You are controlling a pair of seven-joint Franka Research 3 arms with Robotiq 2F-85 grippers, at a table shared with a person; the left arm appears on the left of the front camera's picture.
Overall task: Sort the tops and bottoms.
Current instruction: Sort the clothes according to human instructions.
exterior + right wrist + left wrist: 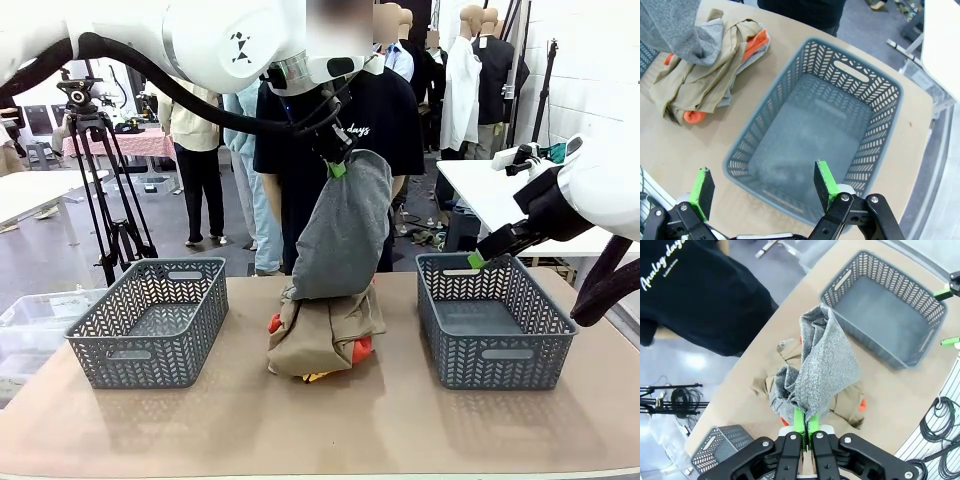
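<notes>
My left gripper [337, 165] [805, 421] is shut on a dark grey garment [345, 230] [822, 367], which hangs from it high above the table's middle. Its lower end still touches the heap below. In that heap a khaki-tan garment [325, 335] [700, 77] lies on top, with an orange-red garment [362, 349] [756, 41] showing at its edges. My right gripper [480, 258] [762, 187] hovers open above the right basket [488, 320] [815, 130], with nothing between its fingers.
A second grey lattice basket [150, 320] [715, 450] stands at the table's left. A person in a black T-shirt [385, 115] [695, 295] stands at the far side, behind the heap. A tripod [95, 190] stands off the table at the back left.
</notes>
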